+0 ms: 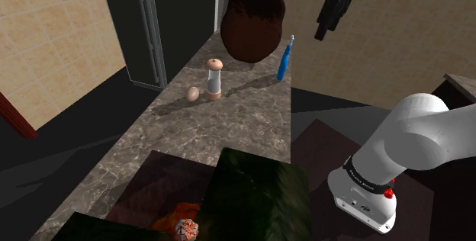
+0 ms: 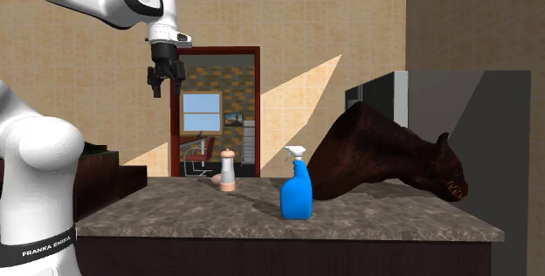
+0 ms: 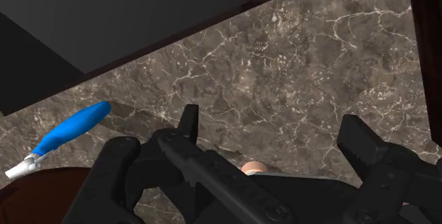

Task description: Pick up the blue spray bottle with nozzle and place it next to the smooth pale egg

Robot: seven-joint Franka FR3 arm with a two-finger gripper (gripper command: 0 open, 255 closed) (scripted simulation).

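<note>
The blue spray bottle (image 1: 284,60) with a white nozzle stands upright near the counter's edge on the shoulder view's right, far end; it also shows as the blue bottle (image 2: 298,194) and, beside the gripper, as the bottle (image 3: 71,132). The pale egg (image 1: 192,93) lies on the marble counter next to a small grinder (image 1: 214,78); across the room the egg (image 2: 215,178) peeks out beside the grinder (image 2: 227,171). My gripper (image 1: 323,27) hangs high above the counter, open and empty, well apart from the bottle. From the side the gripper (image 2: 166,84) points down. Its fingers (image 3: 188,125) stand wide apart.
A big dark brown animal-shaped object (image 1: 253,22) sits at the counter's far end, close behind the bottle, and appears as the brown shape (image 2: 384,156). A dark tall cabinet (image 1: 152,26) stands past the counter. Dark boxes (image 1: 259,197) lie at the near end. The marble counter (image 1: 221,133) is bare between them.
</note>
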